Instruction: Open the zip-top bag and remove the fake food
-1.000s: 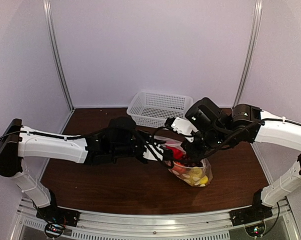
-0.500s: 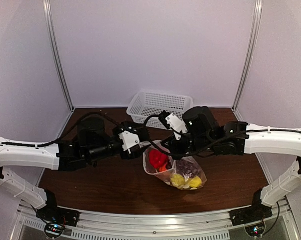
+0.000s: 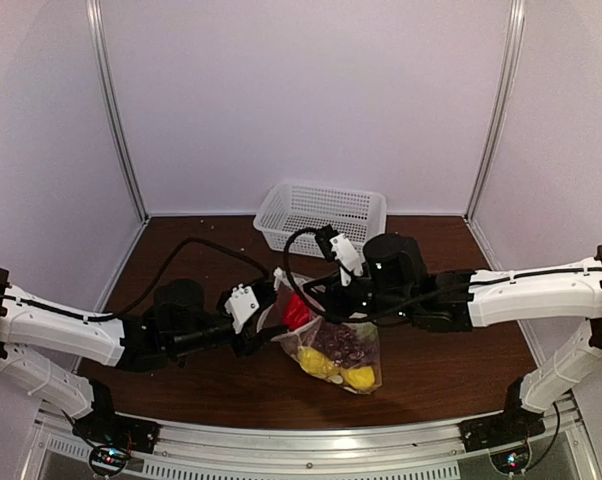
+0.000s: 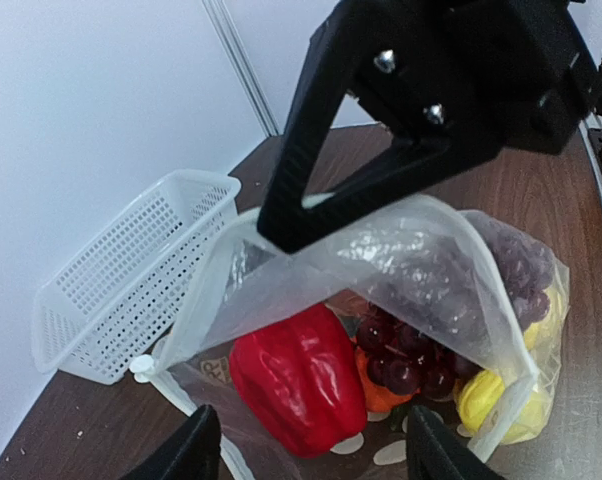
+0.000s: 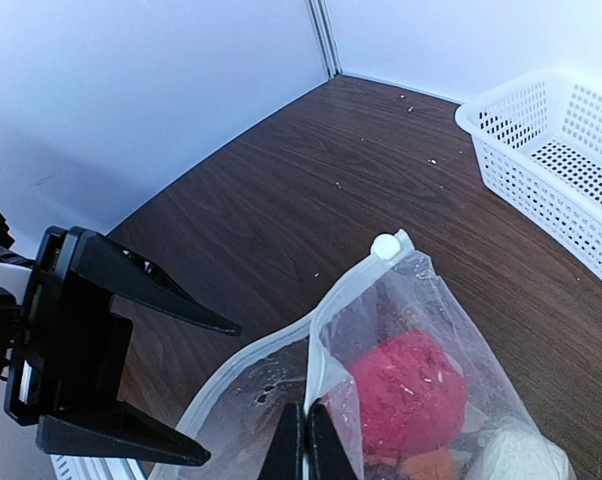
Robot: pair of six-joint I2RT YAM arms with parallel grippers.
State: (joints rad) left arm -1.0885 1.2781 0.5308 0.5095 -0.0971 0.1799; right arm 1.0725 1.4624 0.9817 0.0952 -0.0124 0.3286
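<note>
2 low arms (image 3: 71, 330) (image 3: 526, 295), inward toward zip-top bag (image 3: 333, 347)

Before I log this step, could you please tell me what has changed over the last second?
The left gripper let go of the zip-top bag, opened its jaws and pulled back leftward. The right gripper, shut on the bag's rim, carried it left with the fake food inside. The basket stayed put.

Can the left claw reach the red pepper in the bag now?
Probably yes. The right claw holds the zip-top bag open by its rim, the mouth faces the open left claw, and the red pepper lies nearest, nothing between.
</note>
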